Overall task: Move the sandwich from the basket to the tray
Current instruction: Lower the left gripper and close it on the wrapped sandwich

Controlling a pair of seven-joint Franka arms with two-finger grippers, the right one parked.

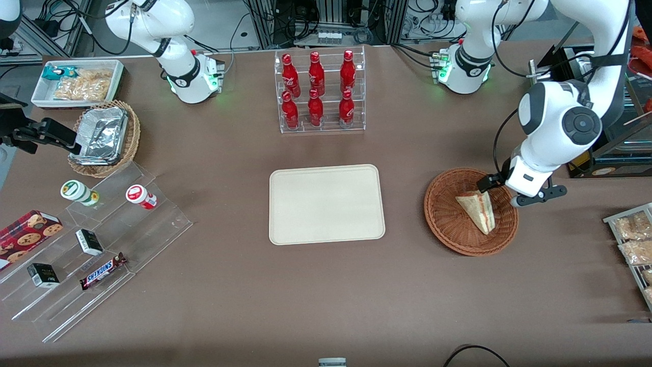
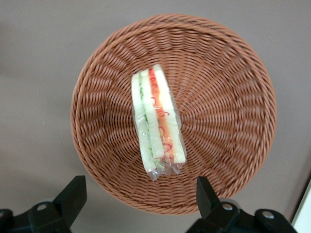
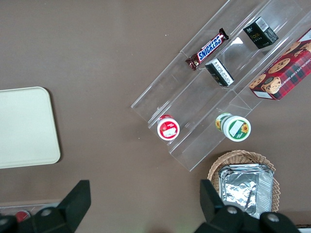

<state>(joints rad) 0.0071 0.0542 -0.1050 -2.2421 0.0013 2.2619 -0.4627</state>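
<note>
Cream tray [image 1: 326, 204] bare at mid-table. Toward the working arm's end, woven basket [image 1: 471, 211] holding the wrapped sandwich [image 1: 478, 210]. Above its rim, gripper [image 1: 501, 191], fingers [image 2: 73, 194] spread wide, touching nothing. Filling stripes clearest from the wrist; from the front, fainter against pale bread.

My black gripper [image 2: 138, 204] hangs spread above the reddish-brown woven basket [image 2: 228, 92]; the sandwich [image 2: 156, 119] shows pale bread striped green and red; the tray [image 1: 326, 204] is cream
</note>
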